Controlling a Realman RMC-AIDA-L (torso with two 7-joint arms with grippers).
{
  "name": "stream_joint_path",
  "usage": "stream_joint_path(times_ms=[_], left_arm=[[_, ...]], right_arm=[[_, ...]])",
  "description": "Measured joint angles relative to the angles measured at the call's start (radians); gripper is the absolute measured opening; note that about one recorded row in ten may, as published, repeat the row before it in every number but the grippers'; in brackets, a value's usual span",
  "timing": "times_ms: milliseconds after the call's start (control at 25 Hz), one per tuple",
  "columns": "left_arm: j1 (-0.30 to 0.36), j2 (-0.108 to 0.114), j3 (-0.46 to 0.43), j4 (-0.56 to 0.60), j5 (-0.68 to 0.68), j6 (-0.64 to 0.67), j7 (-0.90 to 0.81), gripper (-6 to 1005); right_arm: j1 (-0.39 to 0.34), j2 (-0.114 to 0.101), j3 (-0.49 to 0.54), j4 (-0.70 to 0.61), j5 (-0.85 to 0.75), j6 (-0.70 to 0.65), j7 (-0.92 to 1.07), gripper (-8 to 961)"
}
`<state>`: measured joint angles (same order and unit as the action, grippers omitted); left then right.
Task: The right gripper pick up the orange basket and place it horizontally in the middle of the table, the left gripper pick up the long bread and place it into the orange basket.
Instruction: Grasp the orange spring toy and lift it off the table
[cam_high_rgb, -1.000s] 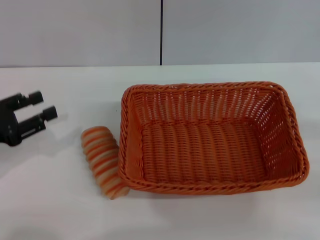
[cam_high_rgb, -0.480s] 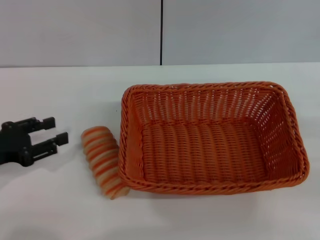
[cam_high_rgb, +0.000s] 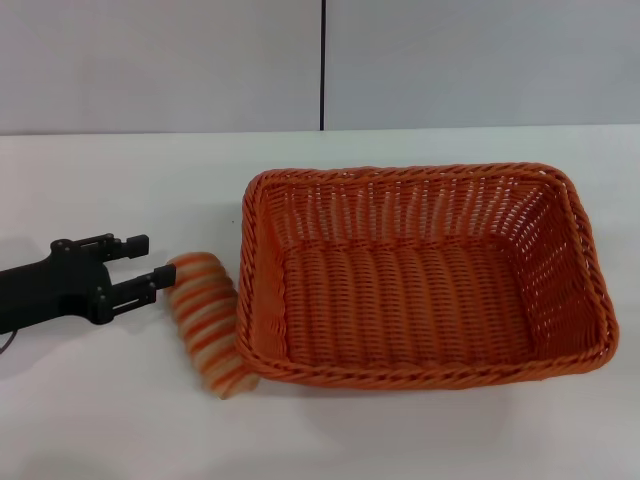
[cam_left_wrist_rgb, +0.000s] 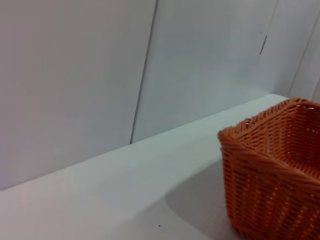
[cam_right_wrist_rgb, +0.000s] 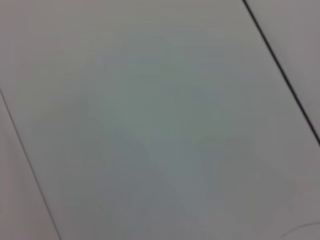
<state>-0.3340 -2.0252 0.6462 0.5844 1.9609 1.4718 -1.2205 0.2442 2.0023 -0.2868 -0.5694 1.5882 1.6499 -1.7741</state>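
The orange basket lies lengthwise across the middle of the white table, empty inside; one of its corners shows in the left wrist view. The long bread, striped orange and cream, rests on the table against the basket's left side. My left gripper reaches in low from the left, open, with its fingertips at the bread's far end; the nearer finger touches or nearly touches the loaf. The right gripper is out of view.
A grey wall with a dark vertical seam stands behind the table. The right wrist view holds only a plain grey surface with thin dark lines.
My left gripper has moved right and toward the front of the table, from well left of the bread to its far end. Bread and basket have not moved.
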Motion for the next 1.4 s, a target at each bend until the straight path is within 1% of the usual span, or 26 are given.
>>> stream_joint_path(times_ms=[200, 400, 920, 1400], left_arm=[[-0.016, -0.016, 0.002, 0.000, 0.016, -0.030, -0.001, 590], [-0.025, -0.023, 0.003, -0.007, 0.037, -0.052, -0.004, 589], [-0.037, -0.028, 0.007, -0.028, 0.061, -0.063, -0.009, 588], [-0.042, -0.027, 0.007, -0.040, 0.067, -0.066, -0.010, 589]], right_arm=[[0.004, 0.000, 0.000, 0.000, -0.011, -0.001, -0.001, 595], [0.006, 0.001, 0.000, 0.000, -0.011, -0.003, -0.001, 595], [0.015, -0.002, 0.000, 0.000, -0.011, -0.013, -0.003, 595], [0.014, -0.002, 0.000, 0.000, -0.011, -0.013, -0.004, 595]])
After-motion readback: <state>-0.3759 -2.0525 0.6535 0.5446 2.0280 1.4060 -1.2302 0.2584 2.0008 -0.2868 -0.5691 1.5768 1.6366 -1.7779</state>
